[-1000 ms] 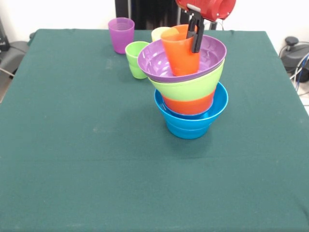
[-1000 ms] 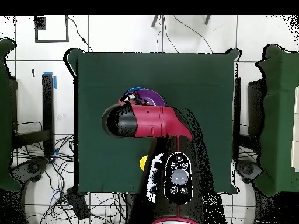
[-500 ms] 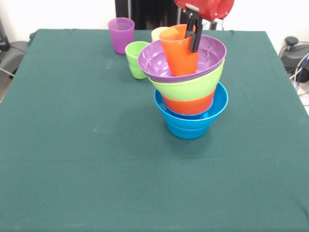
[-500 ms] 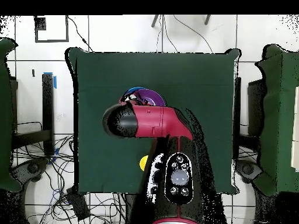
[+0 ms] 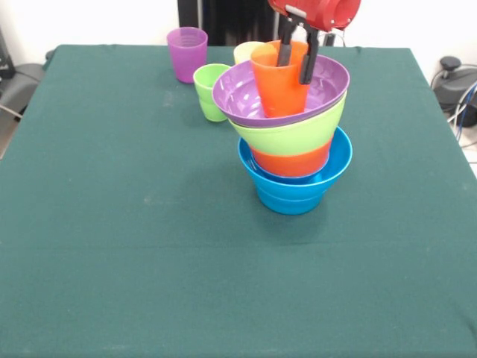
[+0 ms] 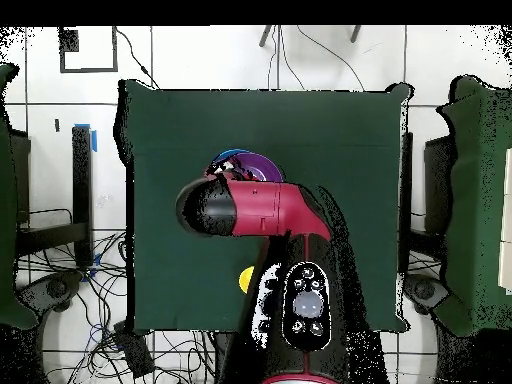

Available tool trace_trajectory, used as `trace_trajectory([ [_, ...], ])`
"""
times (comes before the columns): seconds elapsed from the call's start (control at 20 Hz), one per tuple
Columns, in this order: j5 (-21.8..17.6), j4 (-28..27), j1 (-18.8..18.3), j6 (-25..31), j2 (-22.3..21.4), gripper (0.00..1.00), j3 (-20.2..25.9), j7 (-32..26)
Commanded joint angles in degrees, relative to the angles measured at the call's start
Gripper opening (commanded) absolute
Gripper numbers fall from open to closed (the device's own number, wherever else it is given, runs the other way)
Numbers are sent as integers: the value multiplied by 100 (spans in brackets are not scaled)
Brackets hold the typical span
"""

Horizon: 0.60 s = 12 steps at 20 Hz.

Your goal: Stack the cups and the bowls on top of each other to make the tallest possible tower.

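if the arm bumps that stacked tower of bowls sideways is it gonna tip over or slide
Probably tip. The tower widens upward: the purple bowl on top overhangs the narrow foot of the blue bowl, and it sits tilted. The orange cup stands loose inside and may topple first. The green cloth likely resists sliding.

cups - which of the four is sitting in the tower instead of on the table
The orange cup: it stands upright inside the purple bowl on top of the tower, with the gripper at its rim. The purple, green and yellow cups stand on the table behind.

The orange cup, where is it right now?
In the front view, the orange cup stands upright inside the purple bowl topping the tower, right of centre, with the open gripper straddling its rim.
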Motion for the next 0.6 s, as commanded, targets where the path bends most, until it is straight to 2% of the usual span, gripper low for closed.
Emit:
trace_trajectory([
  [0.05, -532, -183, 125, -158, 171, 100, 264, -406],
  [0.6, -512, -181, 151, -120, 146, 100, 236, -387],
])
